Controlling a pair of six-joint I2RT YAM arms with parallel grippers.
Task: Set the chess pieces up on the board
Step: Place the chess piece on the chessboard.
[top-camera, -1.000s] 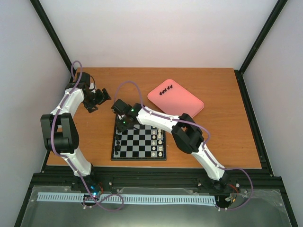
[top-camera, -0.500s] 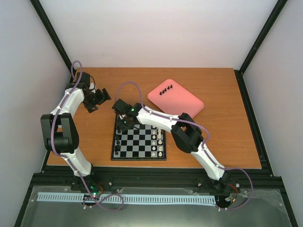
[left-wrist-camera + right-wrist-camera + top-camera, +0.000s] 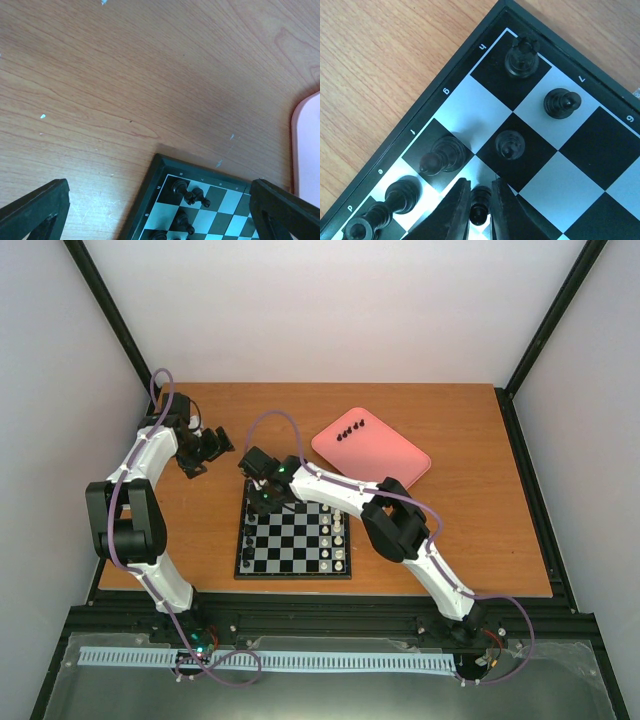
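The board point(image 3: 290, 552) lies at the table's front, left of the middle. Black chess pieces stand along its left edge point(image 3: 248, 532), and several more lie on the pink tray point(image 3: 350, 430). My right gripper point(image 3: 262, 502) hangs over the board's far left corner. In the right wrist view it point(image 3: 480, 210) is nearly shut and empty by a black pawn point(image 3: 480, 202), over a light square in the second column. A rook point(image 3: 521, 56), a bishop point(image 3: 442, 155) and two pawns point(image 3: 510, 145) stand near it. My left gripper point(image 3: 215, 445) is open and empty, left of and beyond the board point(image 3: 165, 200).
White pieces point(image 3: 338, 540) fill the board's right columns. The pink tray point(image 3: 385, 462) lies at the back right, and its edge shows in the left wrist view point(image 3: 306, 145). Bare wood surrounds the board.
The right gripper has shifted only slightly over the board's far left corner, still empty. The left arm has not moved.
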